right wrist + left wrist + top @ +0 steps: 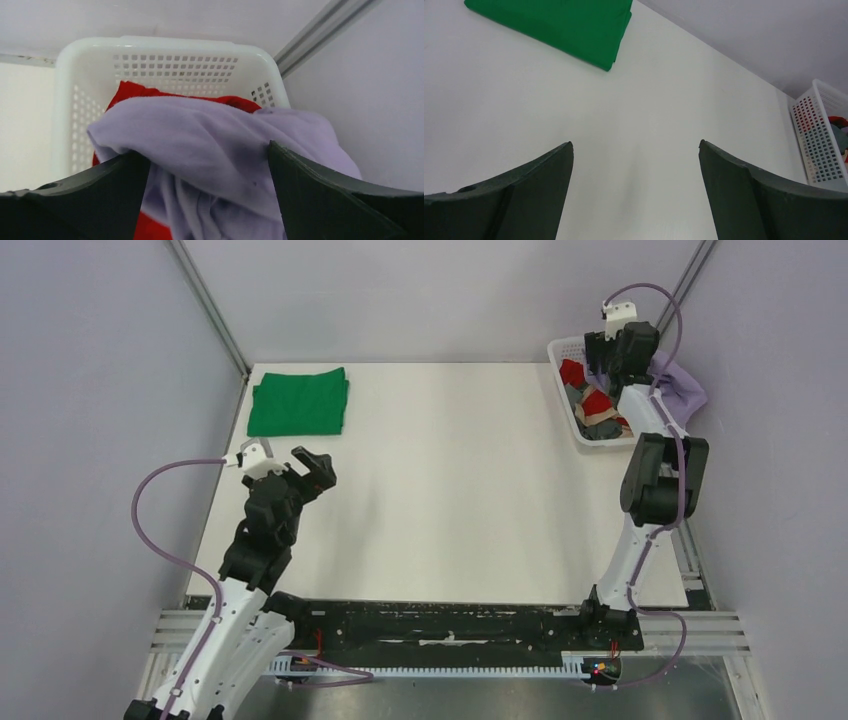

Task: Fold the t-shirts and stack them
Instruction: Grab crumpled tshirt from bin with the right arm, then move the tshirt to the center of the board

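A folded green t-shirt point(298, 402) lies at the table's far left; it also shows in the left wrist view point(559, 27). My left gripper point(315, 472) is open and empty, hovering over bare table just near-right of it. A lavender t-shirt point(215, 150) lies heaped on a red one point(132, 91) in the white basket point(65, 115). My right gripper point(207, 162) is open, its fingers point(100, 195) straddling the lavender cloth. From above, red point(596, 400), tan and grey shirts fill the basket point(563, 380), and lavender cloth point(682, 388) hangs over its right rim.
Grey walls enclose the table, with metal frame posts point(210, 305) at the far corners. The basket stands at the far right corner against the wall. The black rail point(450, 625) with the arm bases runs along the near edge.
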